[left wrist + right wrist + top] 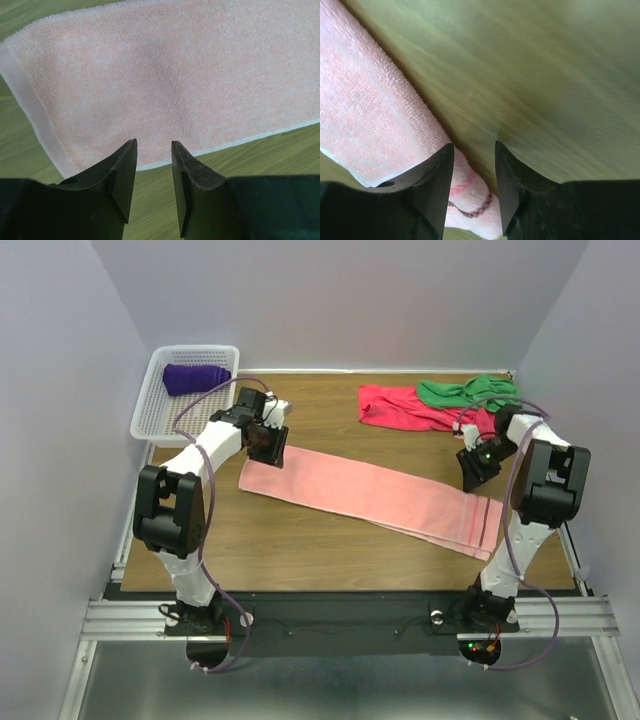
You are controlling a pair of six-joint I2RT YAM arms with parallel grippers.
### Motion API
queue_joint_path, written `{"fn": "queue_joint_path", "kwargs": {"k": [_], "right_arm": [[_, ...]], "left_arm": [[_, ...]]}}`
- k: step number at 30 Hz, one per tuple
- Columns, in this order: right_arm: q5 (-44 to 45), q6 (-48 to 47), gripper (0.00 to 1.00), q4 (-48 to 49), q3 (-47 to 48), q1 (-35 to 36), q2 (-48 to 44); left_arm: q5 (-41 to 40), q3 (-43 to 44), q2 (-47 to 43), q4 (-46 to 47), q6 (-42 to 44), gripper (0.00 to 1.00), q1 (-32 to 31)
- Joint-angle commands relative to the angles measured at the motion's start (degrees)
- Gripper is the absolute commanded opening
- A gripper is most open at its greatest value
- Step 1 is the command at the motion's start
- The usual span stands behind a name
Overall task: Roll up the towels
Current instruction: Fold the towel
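A salmon-pink towel lies flat on the wooden table, its long axis running diagonally from centre left of the overhead frame down to the lower right. The left gripper hangs over the upper left short end, and the right gripper sits by the striped lower right end, so each arm is nearest one end. Both have their jaws parted and grasp nothing

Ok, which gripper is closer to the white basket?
Left. The left gripper sits just right of the basket, above the pink towel's end; the right gripper is across the table.
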Motion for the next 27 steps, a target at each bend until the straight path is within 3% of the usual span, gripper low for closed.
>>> {"fn": "queue_joint_path", "kwargs": {"k": [1,12,16,20,27], "right_arm": [[2.2,-2.0,0.43,1.2,-5.5,0.9,-3.9],[4.4,-6.6,0.36,1.1,-15.4,2.1,-8.6],[3.6,-7.7,0.35,0.1,-18.5,4.1,-10.3],[0.9,-7.3,0.36,-1.8,-19.7,6.7,-11.5],[-6.0,-5.4,0.38,-5.2,-18.5,12.0,-14.1]], "left_arm": [[-2.5,1.2,2.6,2.0,-2.7,0.44,-0.2],[-6.0,8.9,16.1,3.7,-2.6,0.43,-0.9],[-8.2,17.4,23.4,3.8,-1.3,0.43,-0.7],[-7.2,31.2,31.5,3.3,-0.7,0.43,-0.3],[-6.5,48.1,35.0,5.0,0.2,0.52,2.1]]}}
